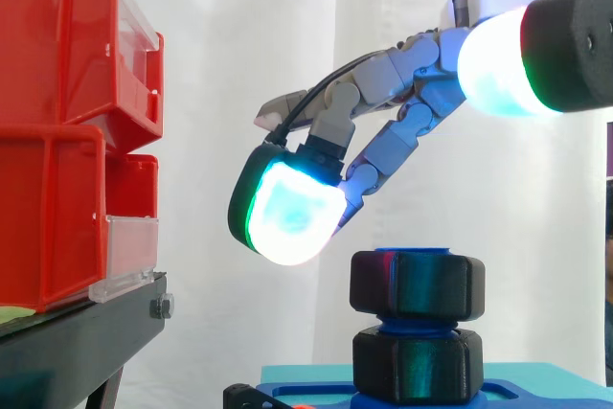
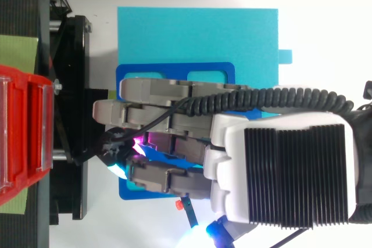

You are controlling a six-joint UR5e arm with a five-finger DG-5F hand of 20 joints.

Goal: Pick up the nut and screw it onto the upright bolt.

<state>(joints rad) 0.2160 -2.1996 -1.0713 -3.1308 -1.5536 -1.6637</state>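
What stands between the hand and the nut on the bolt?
Nothing visible. In the side view the open hand hangs above and to the left of the nut, which sits at the top of the bolt. The gap between them shows just white curtain.

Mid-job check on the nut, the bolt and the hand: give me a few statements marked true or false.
1. The black nut sits on the blue bolt. True.
2. The hand is clamped round the nut. False: its fingers are extended, and in the side view it hovers above and left of the nut, apart from it.
3. The red bins stand on a black stand, at the left of the side view. True.
4. The bolt lies on its side. False: it stands upright above the teal base.
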